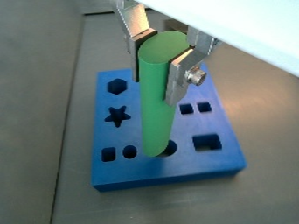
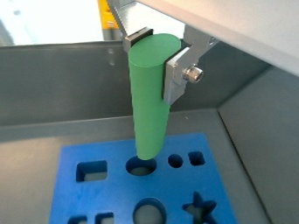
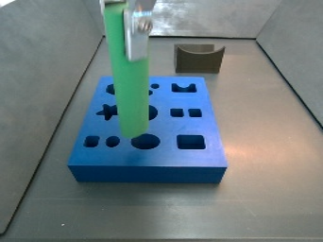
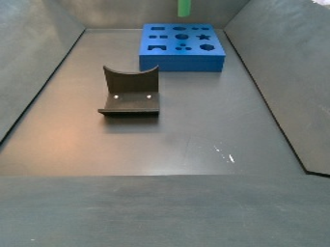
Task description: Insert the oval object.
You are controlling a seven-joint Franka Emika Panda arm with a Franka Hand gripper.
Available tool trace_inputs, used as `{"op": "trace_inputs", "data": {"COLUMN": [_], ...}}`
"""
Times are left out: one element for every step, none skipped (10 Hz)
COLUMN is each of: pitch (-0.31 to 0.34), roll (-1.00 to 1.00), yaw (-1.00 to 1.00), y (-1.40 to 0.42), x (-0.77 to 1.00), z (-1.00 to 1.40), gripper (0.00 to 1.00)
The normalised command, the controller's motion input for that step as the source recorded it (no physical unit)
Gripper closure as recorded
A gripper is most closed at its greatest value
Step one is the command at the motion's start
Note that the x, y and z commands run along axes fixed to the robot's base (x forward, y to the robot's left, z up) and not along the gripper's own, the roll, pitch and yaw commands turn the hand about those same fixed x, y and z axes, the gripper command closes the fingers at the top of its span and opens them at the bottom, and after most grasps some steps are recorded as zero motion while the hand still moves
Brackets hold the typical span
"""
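Wrist views, hold: the gripper (image 1: 166,54) is closed on the oval object (image 1: 158,96), its silver fingers (image 1: 179,74) clamping the top end; the same grip shows from the opposite side, gripper (image 2: 159,54) on the peg (image 2: 149,101).
Wrist views, peg tip: the lower end hangs above the blue block (image 1: 222,159), not yet entering a hole.
Wrist views, block: star, hexagon, square and round holes lie around the peg (image 2: 84,171).

Side view, close: the peg (image 3: 130,77) stands upright over the blue block (image 3: 151,168), its tip above the middle holes; the gripper (image 3: 127,13) is cut off by the top of the frame.
Side view, other piece: a dark grey curved block (image 3: 199,58) rests near the floor's far edge, apart from the blue block.

Side view, far: the blue block (image 4: 213,62) lies by the far edge, towards the far right corner; only a sliver of green (image 4: 184,8) shows above it, gripper not in view. The curved block (image 4: 129,91) sits mid-floor, left of centre.

Handling, judged: rigid, smooth, probably light plastic; slippery sides, so a firm pinch near the top across the narrow sides suits it, keeping it vertical to avoid jamming.
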Motion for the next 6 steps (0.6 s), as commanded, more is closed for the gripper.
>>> {"op": "trace_inputs", "data": {"pitch": [0.0,0.0,-0.006,-0.004,-0.004,-0.007], "roll": [0.02,0.04,0.05,0.05,0.05,0.07], "yaw": [-0.99,-1.0,-1.0,-1.0,-1.0,-1.0], "y": [-0.14,-0.01,0.0,0.0,0.0,0.0], "x": [0.0,0.0,0.0,0.0,0.0,0.01], "z": [-0.21,-0.23,-0.24,-0.24,-0.24,-0.25], "gripper": [1.0,1.0,1.0,1.0,1.0,1.0]}}
